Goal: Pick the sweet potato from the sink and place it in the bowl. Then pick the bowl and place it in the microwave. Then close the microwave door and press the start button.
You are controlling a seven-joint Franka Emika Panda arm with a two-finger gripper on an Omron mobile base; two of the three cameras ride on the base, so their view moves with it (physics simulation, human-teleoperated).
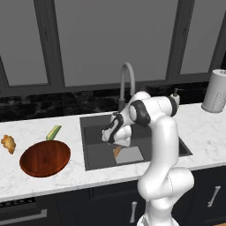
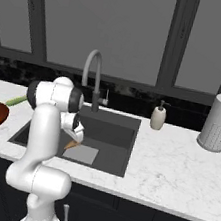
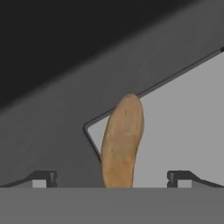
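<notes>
Where the light grey plate (image 3: 183, 127) meets the dark floor of the sink (image 1: 95, 152), the sweet potato (image 3: 122, 142) lies across the plate's edge, showing in the lower middle of the hand view as a tan-orange tuber with its narrow end pointing up. In the left base view a small part of it (image 1: 117, 151) peeps out just below the hand, near the middle of the frame. The gripper (image 3: 112, 178) hangs directly over it with its jaws spread wide and nothing between them but the tuber's lower end; whether the fingertips (image 3: 43, 178) touch it cannot be told.

The curved grey faucet (image 1: 127, 81) rises behind the basin. On the white marble tabletop (image 1: 39, 128), at the left of the left base view, sits the reddish-brown bowl (image 1: 45, 158), with a pale green stalk (image 1: 54, 132) just above it and a knobby golden-brown lump (image 1: 8, 143) at the far left. A soap dispenser (image 2: 158, 117) and a paper towel roll (image 2: 220, 123) stand at the right of the right base view.
</notes>
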